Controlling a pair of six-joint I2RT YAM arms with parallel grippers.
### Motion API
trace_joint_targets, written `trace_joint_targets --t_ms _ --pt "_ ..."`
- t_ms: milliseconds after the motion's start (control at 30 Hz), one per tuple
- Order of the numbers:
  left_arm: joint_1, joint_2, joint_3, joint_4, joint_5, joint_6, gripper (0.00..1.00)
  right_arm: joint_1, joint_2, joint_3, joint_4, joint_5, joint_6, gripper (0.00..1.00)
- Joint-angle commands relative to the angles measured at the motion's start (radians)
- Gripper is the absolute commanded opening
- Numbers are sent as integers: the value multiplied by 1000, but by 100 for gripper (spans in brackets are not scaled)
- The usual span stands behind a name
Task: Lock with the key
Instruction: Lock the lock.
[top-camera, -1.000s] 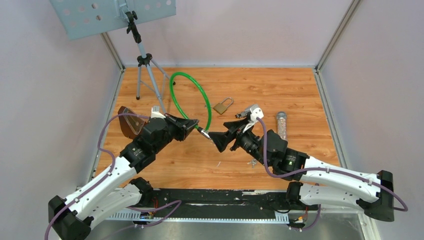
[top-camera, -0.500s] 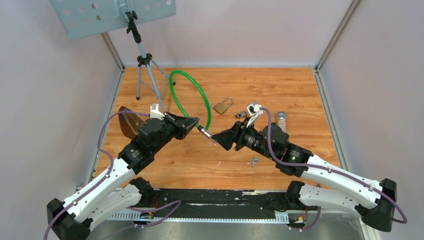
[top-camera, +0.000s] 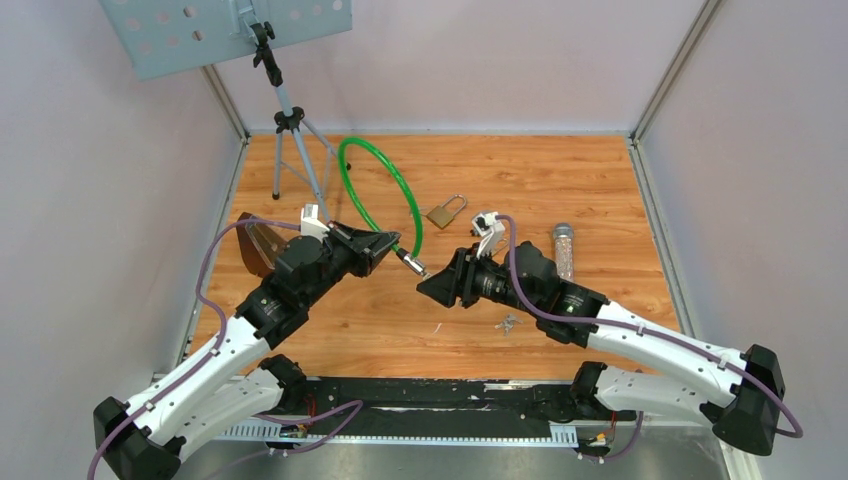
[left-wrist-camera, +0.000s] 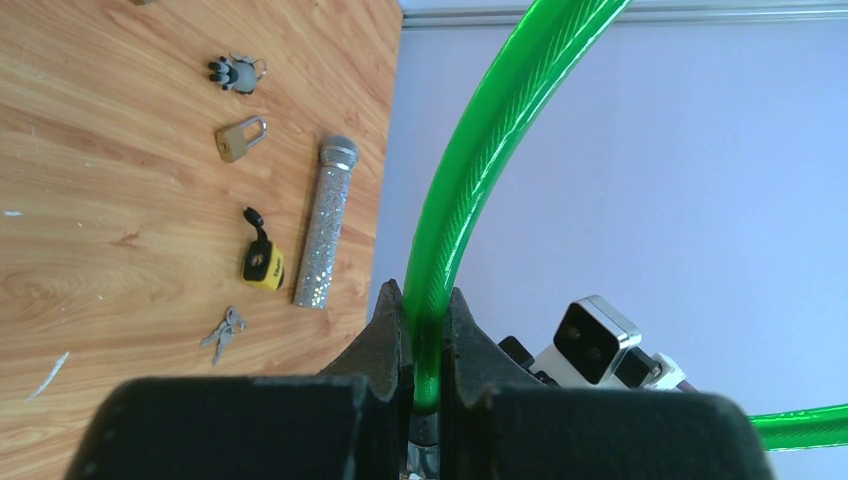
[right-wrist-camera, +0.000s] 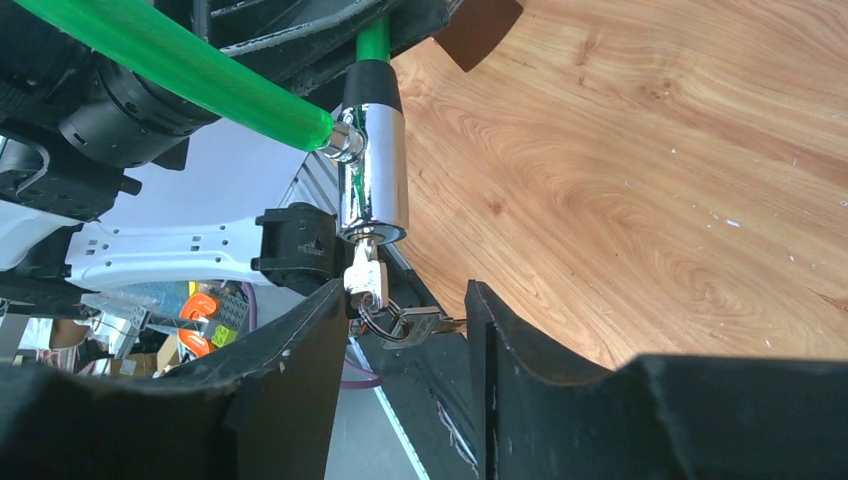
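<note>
A green cable lock (top-camera: 385, 175) arches over the wooden table. My left gripper (left-wrist-camera: 425, 300) is shut on the cable just above its chrome cylinder (right-wrist-camera: 372, 170), holding it in the air at mid-table (top-camera: 408, 263). A key (right-wrist-camera: 366, 280) sticks out of the cylinder's end, and a spare key (right-wrist-camera: 420, 323) hangs from it on a ring. My right gripper (right-wrist-camera: 405, 295) faces the cylinder from the right (top-camera: 425, 283). Its jaws stand apart around the keys. One finger rests beside the key's head and the spare key reaches toward the other.
A brass padlock (top-camera: 446, 212), a glittery tube (top-camera: 564, 250) and loose keys (top-camera: 508, 322) lie on the table. A small yellow lock (left-wrist-camera: 263, 263) lies beside the tube. A tripod (top-camera: 290, 130) stands at the back left, with a brown object (top-camera: 255, 245) by the left wall.
My right gripper has moved left up to the cylinder's end and its jaws have narrowed around the keys. The left gripper has held the cable still.
</note>
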Motion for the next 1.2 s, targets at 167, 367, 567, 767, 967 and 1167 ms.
trace_joint_targets --t_ms 167,367,567,767,967,1167 --pt "-2 -18 60 90 7 6 0 -7 -17 42 74 -13 -19 42" --pt "-2 -21 57 87 7 7 0 -9 -20 31 114 -17 -21 32" --pt "-2 -20 56 79 4 4 0 -12 -31 20 125 -11 -29 10" --pt "-1 -31 69 -2 -36 7 0 -14 -13 21 101 5 -187 0" --pt "-2 -39 71 -89 -84 16 0 -13 46 41 98 65 -378 0" --pt "-2 -21 77 -115 -110 23 0 -7 89 55 145 144 -658 0"
